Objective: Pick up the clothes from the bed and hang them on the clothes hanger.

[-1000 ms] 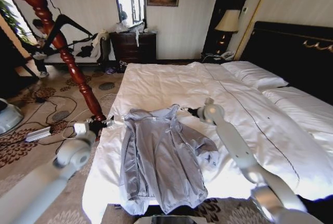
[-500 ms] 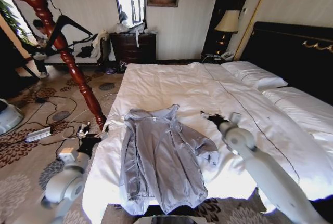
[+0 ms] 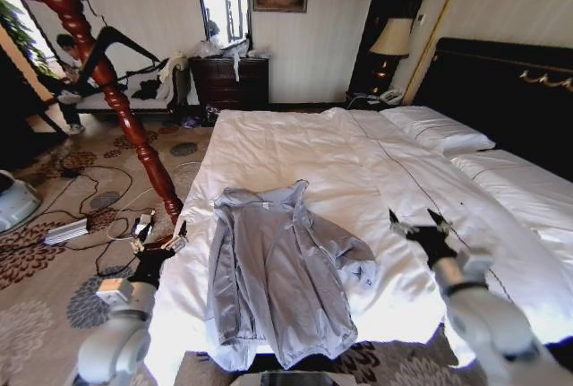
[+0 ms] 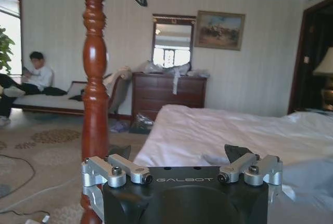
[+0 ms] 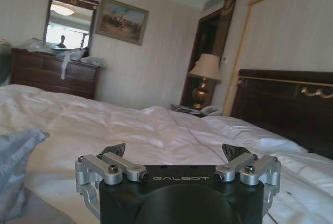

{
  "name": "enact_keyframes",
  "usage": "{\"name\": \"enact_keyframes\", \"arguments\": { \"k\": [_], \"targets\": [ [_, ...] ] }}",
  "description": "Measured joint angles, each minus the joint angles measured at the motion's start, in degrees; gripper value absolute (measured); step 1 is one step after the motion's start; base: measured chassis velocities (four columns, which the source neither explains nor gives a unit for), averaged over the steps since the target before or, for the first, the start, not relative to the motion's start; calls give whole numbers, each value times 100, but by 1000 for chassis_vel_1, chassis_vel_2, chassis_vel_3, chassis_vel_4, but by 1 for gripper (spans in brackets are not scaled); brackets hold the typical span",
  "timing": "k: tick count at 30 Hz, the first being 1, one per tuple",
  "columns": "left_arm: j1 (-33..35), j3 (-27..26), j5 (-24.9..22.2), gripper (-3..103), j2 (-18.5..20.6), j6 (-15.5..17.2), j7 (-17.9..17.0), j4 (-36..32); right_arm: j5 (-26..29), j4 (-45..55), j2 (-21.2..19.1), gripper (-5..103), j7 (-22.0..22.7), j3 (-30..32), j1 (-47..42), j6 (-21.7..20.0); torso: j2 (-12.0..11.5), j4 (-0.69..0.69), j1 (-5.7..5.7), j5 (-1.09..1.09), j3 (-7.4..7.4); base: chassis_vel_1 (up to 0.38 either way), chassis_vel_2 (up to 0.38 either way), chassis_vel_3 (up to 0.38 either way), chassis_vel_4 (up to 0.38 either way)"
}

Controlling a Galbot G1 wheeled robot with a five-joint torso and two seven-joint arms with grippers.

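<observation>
The light grey jacket point(image 3: 282, 274) lies spread flat on the bed point(image 3: 295, 144), in the lower centre of the head view, hood toward the far wall and hem hanging over the near edge. Nothing holds it yet, and both open grippers are drawing back from its collar.

To grasp it well, a pinch at the collar or a shoulder seems best — the fabric looks thin and will likely bunch, so gathering a fold near the hood should leave the shoulders free for the hanger. The black clothes hanger point(image 3: 112, 46) hangs on the red-brown coat stand point(image 3: 112, 81) in the upper left of the frame.

The left gripper point(image 3: 159, 241) hovers at the lower left, just off the bed's edge beside the jacket's sleeve — fingers spread wide, empty. The right gripper point(image 3: 419, 223) sits at the lower right above the white duvet, apart from the jacket, likewise spread and touching nothing.
</observation>
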Motion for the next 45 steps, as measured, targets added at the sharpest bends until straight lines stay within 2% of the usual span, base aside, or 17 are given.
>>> {"name": "enact_keyframes", "arguments": {
  "k": [2,3,7,18,21,25,26,28,30,31,32,33,36,38,40,43,45],
  "targets": [
    [43,40,192,100,-7,-97,89,3,-267,50,344,100,-80,2,-239,268,0,1,0,1,0,0,0,0,0],
    [43,40,192,100,-7,-97,89,3,-267,50,344,100,-80,2,-239,268,0,1,0,1,0,0,0,0,0],
    [114,140,358,100,-83,-153,109,-52,-794,-27,693,100,-301,-153,-463,925,-1,1,1,-1,1,0,0,0,0],
    [569,-165,255,100,209,-176,131,-379,-792,-135,803,100,-336,-476,-429,994,-1,2,1,-1,1,0,0,0,0],
    [518,-307,-44,100,425,43,-18,-549,-821,-174,828,100,-336,-541,-430,992,-1,1,1,-1,1,0,0,0,0],
    [18,-744,-1063,100,911,536,-428,-765,-791,-181,874,100,-328,-597,-463,955,-1,-1,1,-1,1,0,0,0,0],
    [18,-744,-1063,100,911,536,-428,-765,-791,-181,874,100,-328,-597,-463,955,-1,-1,1,-1,1,0,0,0,0],
    [-306,-876,-1827,100,1296,738,-665,-755,-738,-164,883,100,-316,-605,-458,938,-1,2,1,-2,1,0,0,0,0],
    [-711,-967,-2358,100,1750,863,-796,-619,-703,-134,890,100,-299,-605,-447,917,-1,0,1,-2,1,0,0,0,0],
    [-711,-967,-2358,100,1750,863,-796,-619,-703,-134,890,100,-299,-605,-447,917,-1,0,1,-2,1,0,0,0,0],
    [-889,-976,-2480,100,1971,894,-830,-528,-697,-123,894,100,-296,-606,-447,909,-1,0,1,-3,1,0,0,0,0],
    [-1256,-960,-2701,100,2386,966,-919,-355,-693,-99,906,100,-290,-606,-453,903,-1,0,2,-2,2,0,0,0,0],
    [-2030,-733,-3232,100,3043,1093,-1141,-66,-697,-52,950,100,-286,-616,-486,901,-2,1,2,-3,2,0,0,0,0],
    [-2328,-618,-3414,100,3208,1136,-1219,16,-701,-38,967,100,-285,-616,-491,901,-1,0,2,-1,2,0,0,0,0],
    [-3299,-146,-3916,100,3629,1214,-1406,294,-687,6,1003,100,-281,-650,-487,876,-2,-5,3,0,2,0,0,0,0],
    [-3653,36,-4070,100,3692,1267,-1438,370,-553,68,955,100,-264,-736,-403,675,-2,-4,2,1,2,0,0,0,0],
    [-3599,31,-3907,100,3549,1268,-1421,296,64,172,800,100,-79,-832,-259,216,-2,1,2,0,1,0,0,0,0]
  ]
}}
